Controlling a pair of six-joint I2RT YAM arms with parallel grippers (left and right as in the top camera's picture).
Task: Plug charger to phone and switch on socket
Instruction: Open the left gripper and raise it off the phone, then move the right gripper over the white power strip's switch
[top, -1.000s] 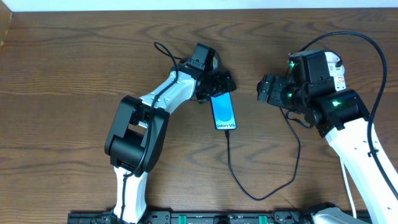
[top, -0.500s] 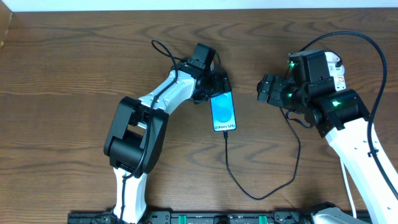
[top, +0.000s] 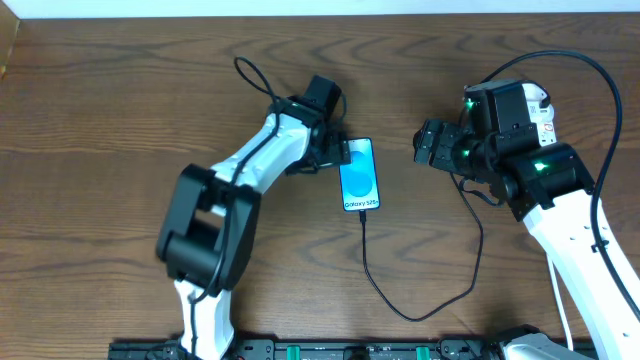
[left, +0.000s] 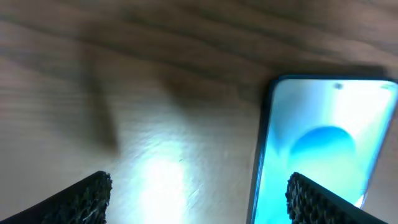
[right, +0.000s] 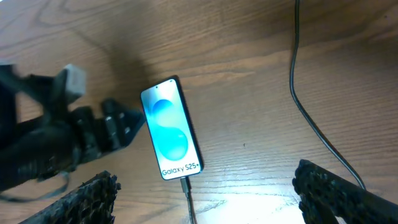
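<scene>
Since a second ago the left arm (top: 260, 160) has swung left across the wooden table (top: 120, 100), pulling the left gripper (top: 338, 152) off the top end of the phone (top: 359, 175). It now sits just beside the phone's upper left edge, fingers wide apart in the wrist view. The right arm (top: 560, 210) is unchanged. The right gripper (top: 423, 145) hovers right of the phone, fingers also spread. Phone flat, screen up, lit cyan. The charger cable (top: 364, 245) loops from it toward the right arm, plug tip (right: 185, 184) touching the phone's bottom edge.

Charger (top: 365, 250) trails from phone (top: 360, 174) across table (top: 120, 120).
</scene>
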